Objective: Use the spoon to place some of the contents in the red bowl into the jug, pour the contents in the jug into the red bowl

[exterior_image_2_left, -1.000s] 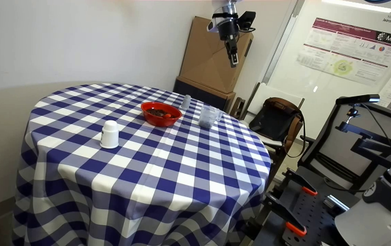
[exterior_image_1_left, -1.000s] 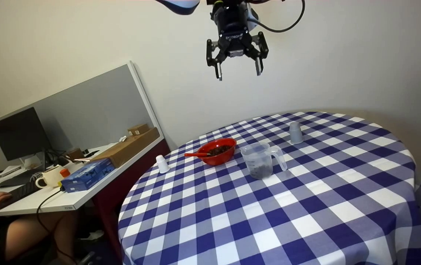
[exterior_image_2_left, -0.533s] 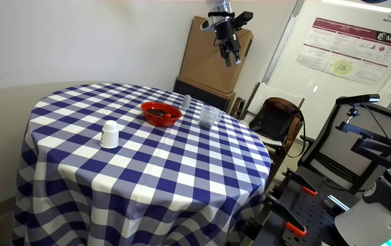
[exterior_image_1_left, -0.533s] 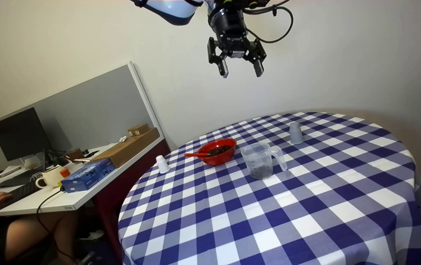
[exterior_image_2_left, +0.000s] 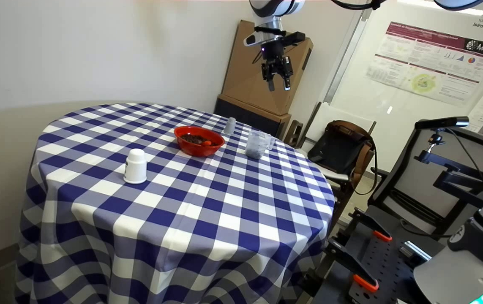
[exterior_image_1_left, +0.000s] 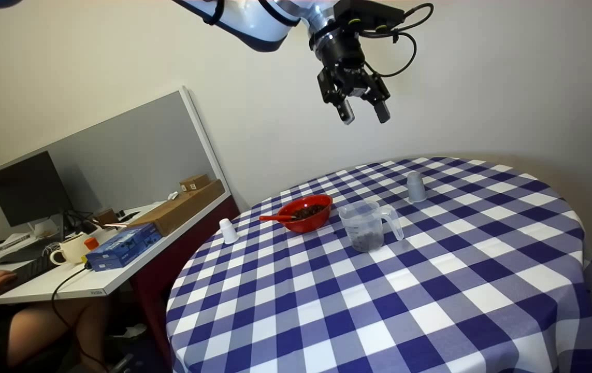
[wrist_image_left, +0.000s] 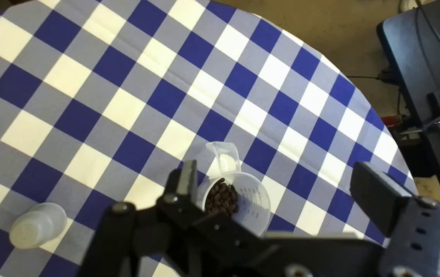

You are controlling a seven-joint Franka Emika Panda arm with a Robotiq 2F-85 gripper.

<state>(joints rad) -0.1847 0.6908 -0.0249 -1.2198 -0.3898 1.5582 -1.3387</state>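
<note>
The red bowl (exterior_image_1_left: 306, 225) rests on the checked table holding dark beans, in both exterior views; the wrist view does not include it. A red spoon (exterior_image_1_left: 271, 218) leans in it, handle over the rim. Beside the bowl stands the clear jug (exterior_image_1_left: 360, 230), upright with its handle out to one side. Looking down from the wrist, I see dark beans at the bottom of the jug (wrist_image_left: 256, 200), partly covered by a finger linkage. High above the table, my gripper (exterior_image_1_left: 364, 117) is open, with nothing between its fingers; in an exterior view the gripper (exterior_image_2_left: 279, 86) hangs before a cardboard box.
A small translucent upturned cup (exterior_image_1_left: 416, 187) stands behind the jug, and a white upturned cup (exterior_image_2_left: 135, 166) sits on the bowl's far side from the jug. The round table's edge drops off near a dark bench (wrist_image_left: 420, 57). A desk (exterior_image_1_left: 88, 282) with a seated person adjoins.
My gripper has turned about its axis, shifted sideways and come down somewhat over the last half second, still open. Bowl, spoon, jug and cups have not moved.
</note>
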